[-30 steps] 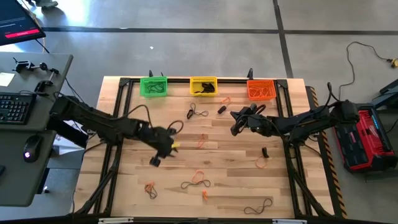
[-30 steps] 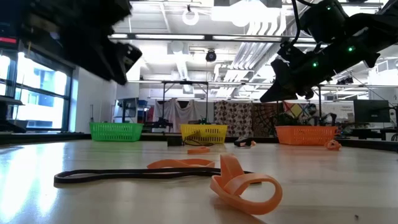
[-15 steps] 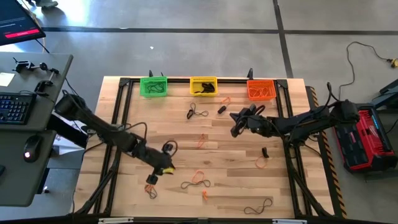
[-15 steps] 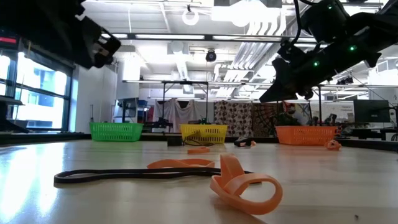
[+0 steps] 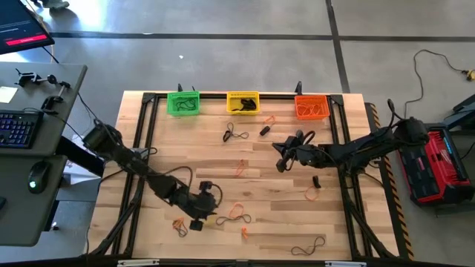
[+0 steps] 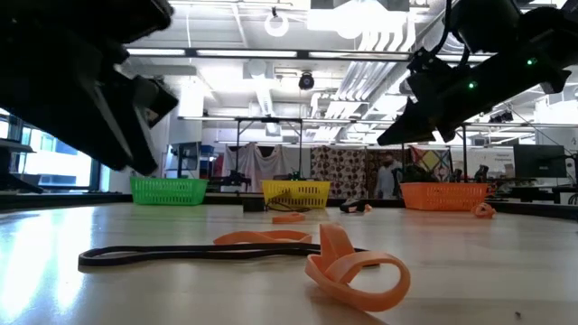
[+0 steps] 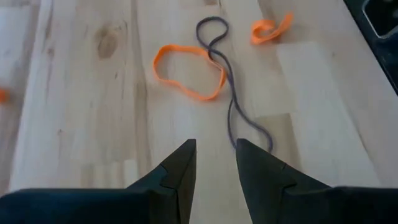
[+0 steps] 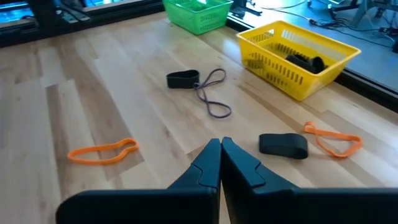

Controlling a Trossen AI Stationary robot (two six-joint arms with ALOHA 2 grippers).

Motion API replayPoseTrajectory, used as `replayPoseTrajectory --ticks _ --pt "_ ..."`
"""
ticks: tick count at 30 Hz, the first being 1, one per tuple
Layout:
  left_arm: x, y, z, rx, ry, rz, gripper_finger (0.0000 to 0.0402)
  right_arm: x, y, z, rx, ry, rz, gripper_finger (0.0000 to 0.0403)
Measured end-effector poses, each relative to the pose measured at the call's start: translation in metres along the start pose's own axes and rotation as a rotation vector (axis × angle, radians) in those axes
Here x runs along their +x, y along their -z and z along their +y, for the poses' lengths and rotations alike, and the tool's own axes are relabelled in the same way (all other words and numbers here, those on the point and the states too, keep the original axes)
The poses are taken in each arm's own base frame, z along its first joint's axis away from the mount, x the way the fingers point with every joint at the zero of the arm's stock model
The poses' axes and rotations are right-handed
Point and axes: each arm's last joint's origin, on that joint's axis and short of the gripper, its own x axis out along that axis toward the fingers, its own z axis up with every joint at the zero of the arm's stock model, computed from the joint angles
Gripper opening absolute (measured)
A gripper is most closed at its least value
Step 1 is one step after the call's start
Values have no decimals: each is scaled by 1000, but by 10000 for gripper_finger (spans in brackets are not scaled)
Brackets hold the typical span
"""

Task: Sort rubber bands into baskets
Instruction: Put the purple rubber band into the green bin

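Rubber bands, orange and dark, lie scattered flat on the wooden table. An orange band [image 7: 186, 74] lies tangled with a long dark band [image 7: 233, 99] just ahead of my left gripper [image 7: 216, 152], which hangs open and empty above the table near its front [image 5: 206, 216]. My right gripper [image 8: 220, 146] is shut with nothing in it and hovers right of the table's middle [image 5: 281, 159]. The green basket [image 5: 183, 102], yellow basket [image 5: 243, 102] and orange basket [image 5: 312, 107] stand in a row along the far edge. The yellow one holds dark bands [image 8: 305, 62].
A black band [image 8: 283, 144], an orange band [image 8: 333, 140] and a dark loop [image 8: 205, 87] lie ahead of my right gripper. More bands lie near the front edge [image 5: 308, 245] and front left [image 5: 179, 225]. A black frame [image 5: 145, 133] borders the table.
My left gripper has swung toward the table's near edge and a little to the right, sinking and rolling, and now stands just short of the tangled orange and dark bands. My right gripper has drifted slightly toward the near edge. No band has moved.
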Motion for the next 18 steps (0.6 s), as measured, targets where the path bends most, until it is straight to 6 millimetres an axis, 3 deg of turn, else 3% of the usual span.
replayPoseTrajectory --ticks 9,18 --pt "33 -10 -12 -17 -59 121 119 -4 2 7 -15 -36 2 0" --pt "41 -14 -15 -51 -67 118 120 -8 4 13 -8 -65 4 0"
